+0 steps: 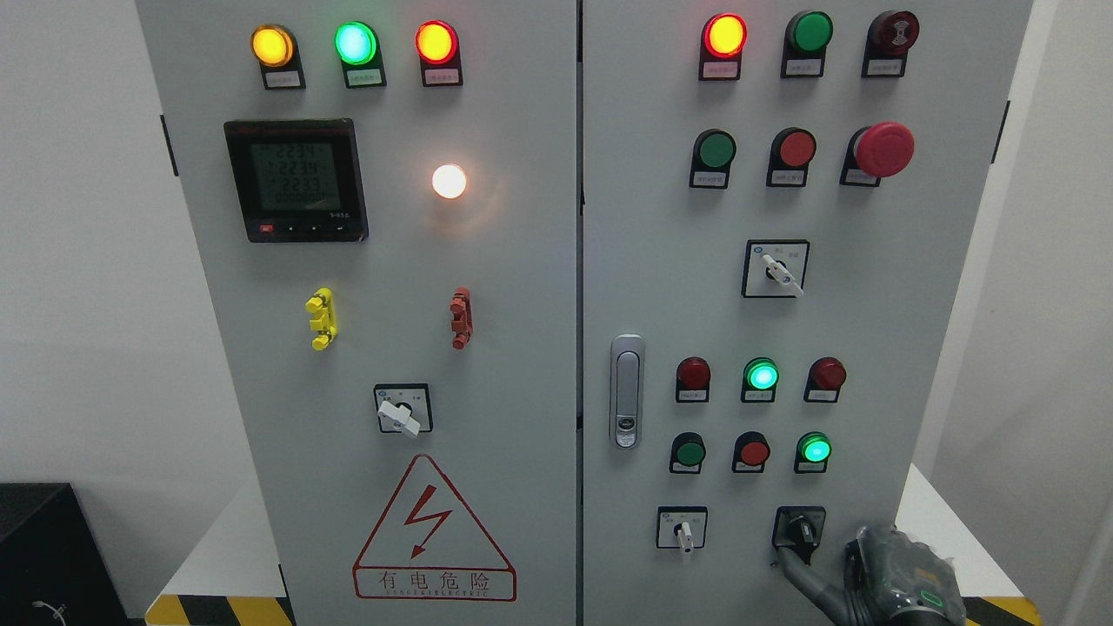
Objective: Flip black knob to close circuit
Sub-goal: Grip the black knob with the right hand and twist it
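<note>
a grey two-door control cabinet (522, 365) is shown head-on. on the left door, near the top edge, a yellow, a green and a red lamp are lit in a row; below them a digital meter (296, 180) and a white lamp (449, 181) are seen, then a yellow clip (321, 318) and a red clip (460, 318), a white-handled selector (402, 410) and, toward the bottom edge, a red-bordered warning triangle (433, 532). beside the seam, on the right door, a door latch (626, 391) is mounted. across the right door are set rows of lamps and push buttons, a red mushroom button (883, 149) near the upper right corner, and a further white-handled selector at mid height. along the bottom edge of the right door a small white selector (683, 529) is followed by the black knob (801, 528), which lies near the lower right corner. the right hand (900, 578) is seen entering from the lower right, one dark finger (804, 578) extended up to the knob's lower edge; whether contact is made cannot be told. the fingers are not closed round the knob, and nothing is held. the left hand is not shown. the step in hand is judged to be the approach to the knob. for the next move, a firm purchase on the knob's handle would be required, followed by a turn toward the closed position.
</note>
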